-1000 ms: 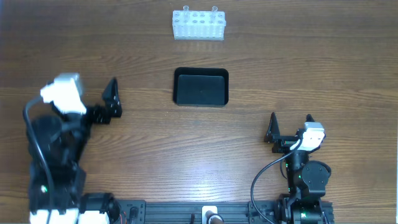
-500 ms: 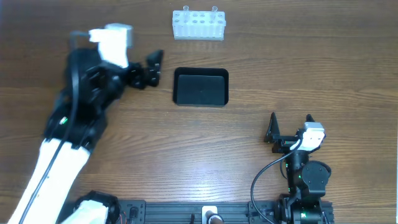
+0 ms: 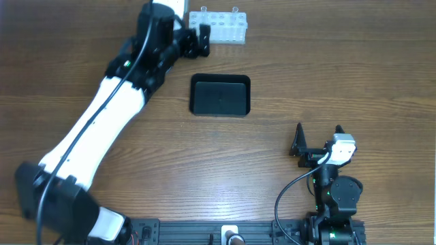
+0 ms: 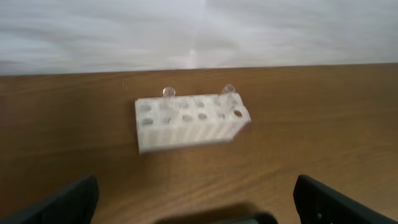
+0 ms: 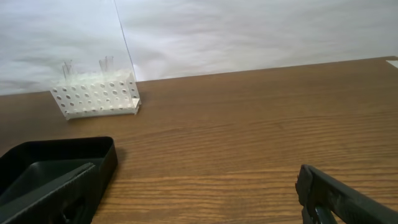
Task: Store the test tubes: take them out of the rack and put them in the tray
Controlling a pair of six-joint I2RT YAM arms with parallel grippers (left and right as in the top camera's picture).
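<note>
A white perforated plastic rack stood near the middle of the far edge of the brown wood-grain desk. Two clear glass test tubes stood upright in its far row, one toward the left end and the other toward the right end. A shallow black rectangular tray lay on the desk just on the near side of the rack, apart from it. The white left arm stretched diagonally from the near left corner to the far side. From above, the left end effector showed against the rack's left end. In the left wrist view its two dark fingers were spread wide and held nothing. In that view the rack, with both tubes in it, sat on the desk beyond the fingers, clear of them. The right end effector hung well above the near right part of the desk, well apart from tray and rack. It was open wide and empty, one finger plain in its wrist view. That view also took in the tray and, farther off, the rack.
</note>
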